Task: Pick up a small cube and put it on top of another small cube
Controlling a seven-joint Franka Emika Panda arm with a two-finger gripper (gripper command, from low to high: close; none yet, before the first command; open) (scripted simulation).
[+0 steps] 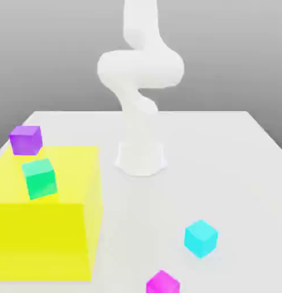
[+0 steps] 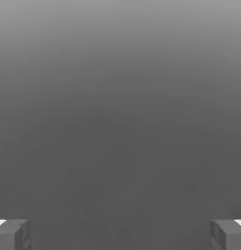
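Your white arm point(image 1: 140, 86) rises from its base point(image 1: 141, 157) at the table's point(image 1: 223, 166) centre, folding upward out of the exterior view. In the hand view your gripper point(image 2: 120, 234) has its two grey fingertips point(image 2: 12, 234) spread wide apart, nothing between them. Going left to right from the base: violet-purple cube point(image 1: 25, 140) at nine o'clock, green cube point(image 1: 40, 178) atop the yellow block point(image 1: 46, 229) at eight, magenta-pink cube point(image 1: 162, 282) at six, cyan cube point(image 1: 200, 238) at five.
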